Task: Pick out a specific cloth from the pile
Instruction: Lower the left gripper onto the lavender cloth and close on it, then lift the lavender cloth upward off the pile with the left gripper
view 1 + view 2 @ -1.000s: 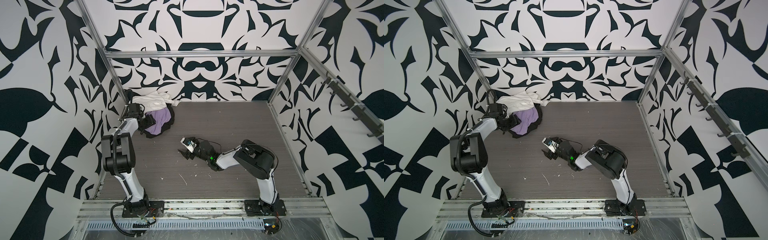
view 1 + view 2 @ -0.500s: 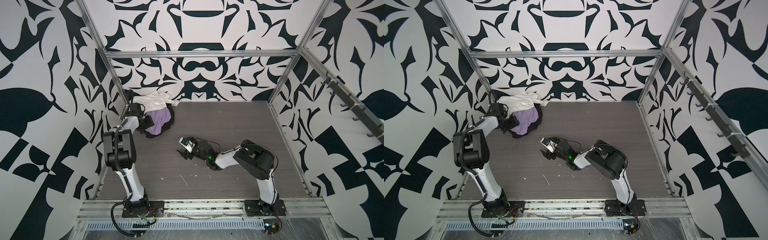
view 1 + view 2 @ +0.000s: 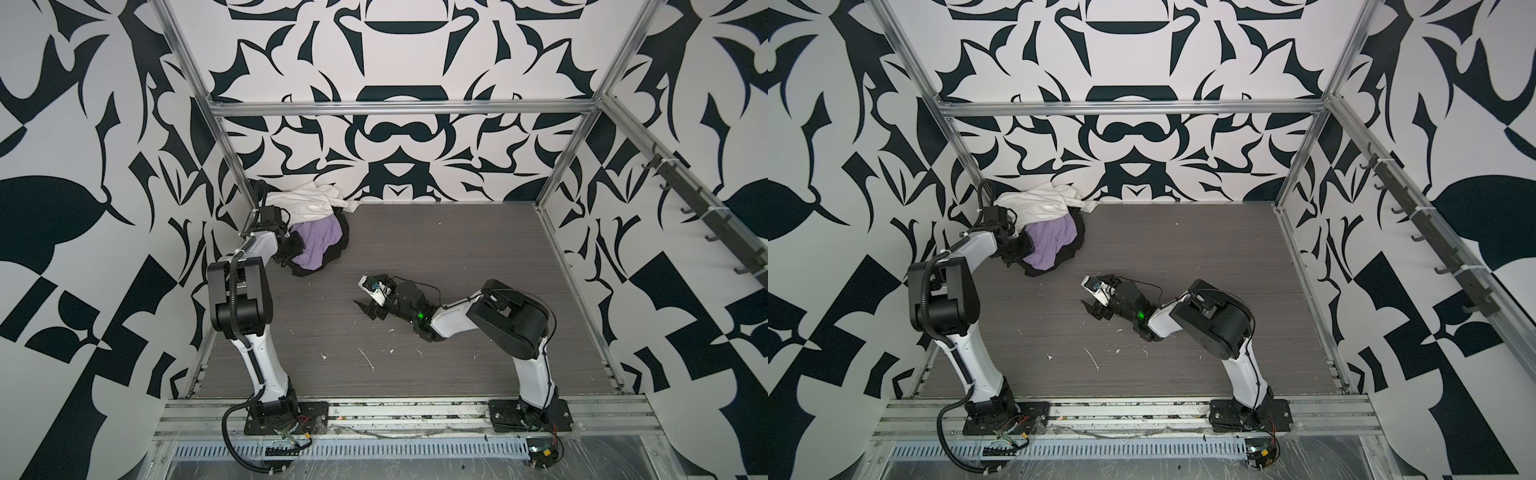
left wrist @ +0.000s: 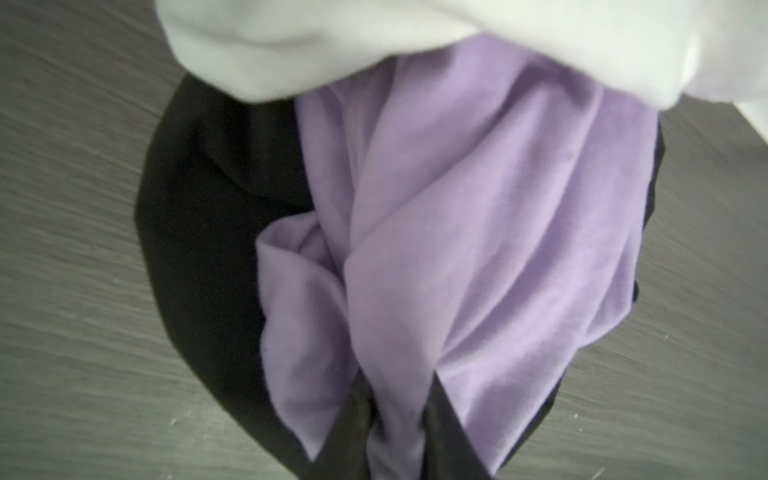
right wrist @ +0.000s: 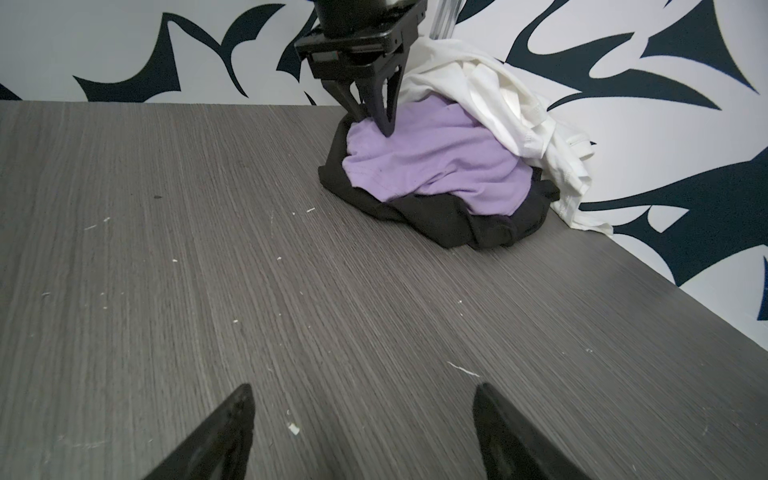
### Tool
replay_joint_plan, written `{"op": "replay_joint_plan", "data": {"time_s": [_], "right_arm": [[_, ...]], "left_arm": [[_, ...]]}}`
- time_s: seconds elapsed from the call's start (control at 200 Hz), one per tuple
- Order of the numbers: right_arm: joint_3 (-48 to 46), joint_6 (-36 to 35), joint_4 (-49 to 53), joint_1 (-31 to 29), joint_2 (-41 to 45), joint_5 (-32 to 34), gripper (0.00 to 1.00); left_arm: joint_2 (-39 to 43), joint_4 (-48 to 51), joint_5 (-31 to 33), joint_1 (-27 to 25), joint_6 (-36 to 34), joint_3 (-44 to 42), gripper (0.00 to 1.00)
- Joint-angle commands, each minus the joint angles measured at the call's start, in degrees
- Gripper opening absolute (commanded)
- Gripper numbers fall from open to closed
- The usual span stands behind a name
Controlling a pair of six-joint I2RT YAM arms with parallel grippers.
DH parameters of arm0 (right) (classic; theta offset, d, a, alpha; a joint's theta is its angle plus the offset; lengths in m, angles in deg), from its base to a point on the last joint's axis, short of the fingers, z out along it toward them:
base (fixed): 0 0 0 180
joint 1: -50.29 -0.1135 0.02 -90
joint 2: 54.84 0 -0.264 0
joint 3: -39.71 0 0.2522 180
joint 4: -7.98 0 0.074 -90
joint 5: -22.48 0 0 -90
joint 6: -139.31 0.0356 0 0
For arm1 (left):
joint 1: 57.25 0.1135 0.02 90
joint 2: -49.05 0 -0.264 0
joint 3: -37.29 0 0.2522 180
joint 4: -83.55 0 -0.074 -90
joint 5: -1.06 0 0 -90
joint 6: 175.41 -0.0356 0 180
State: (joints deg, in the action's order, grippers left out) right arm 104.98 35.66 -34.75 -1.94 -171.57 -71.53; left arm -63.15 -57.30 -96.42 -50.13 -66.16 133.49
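While left claw (image 4: 397, 399) pinches fold of lavender cloth (image 4: 478, 249) in pile (image 3: 313, 232), right claw (image 5: 363, 390) spread; low over table (image 5: 291, 291).

No lettering can be read; far details look too small.

This is a robotics lab test cell. Walls (image 3: 395, 54) printed with a bold black-and-white pattern close in a grey wood-grain desk (image 3: 457, 249) on three sides, held by an aluminium frame (image 3: 399, 109). Along the lower edge of both top views, the left arm (image 3: 259, 361) and right arm (image 3: 534, 374) are bolted to a slotted metal rail (image 3: 395, 415), with cables (image 3: 225, 430) trailing from their bases. A rack of hooks (image 3: 702, 203) lines the wall at the right.
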Motion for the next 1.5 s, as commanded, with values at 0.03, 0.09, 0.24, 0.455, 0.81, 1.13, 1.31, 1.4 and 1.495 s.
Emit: {"op": "replay_joint_plan", "data": {"time_s": [0.03,0.09,0.24,0.455,0.81,1.13,1.31,1.4,1.495], "right_arm": [[-0.4,1.1,-2.9,-0.2,1.6,0.6,0.84],[-0.6,1.1,-3.0,-0.3,1.7,0.6,0.84],[-0.8,1.2,-3.4,-0.2,2.1,0.9,0.84],[-0.7,1.4,-3.6,-0.3,2.3,0.8,0.84],[0.4,0.5,-3.2,-0.2,2.5,1.2,0.84],[5.3,-2.1,0.3,-0.3,3.2,0.2,0.84],[8.0,-3.5,1.4,-0.5,3.5,-0.1,0.85],[9.4,-4.7,2.0,-0.5,3.3,0.0,0.85],[10.5,-5.5,2.1,-0.5,3.2,0.1,0.86]], "left_arm": [[1.4,2.8,-0.8,0.6,-0.2,2.2,0.12],[2.1,2.7,-1.3,0.7,0.0,2.2,0.09],[3.2,2.8,-2.1,0.7,0.5,2.6,0.02],[5.4,2.8,-3.5,0.6,1.7,3.6,0.00],[8.6,2.4,-5.8,0.6,3.7,5.1,0.00],[10.0,2.3,-7.3,0.7,4.8,8.1,0.00],[10.3,2.4,-7.4,0.6,6.3,10.5,0.00],[10.4,1.8,-8.5,0.4,7.4,11.2,0.00],[10.9,1.5,-9.3,0.3,7.7,11.6,0.00]]}}
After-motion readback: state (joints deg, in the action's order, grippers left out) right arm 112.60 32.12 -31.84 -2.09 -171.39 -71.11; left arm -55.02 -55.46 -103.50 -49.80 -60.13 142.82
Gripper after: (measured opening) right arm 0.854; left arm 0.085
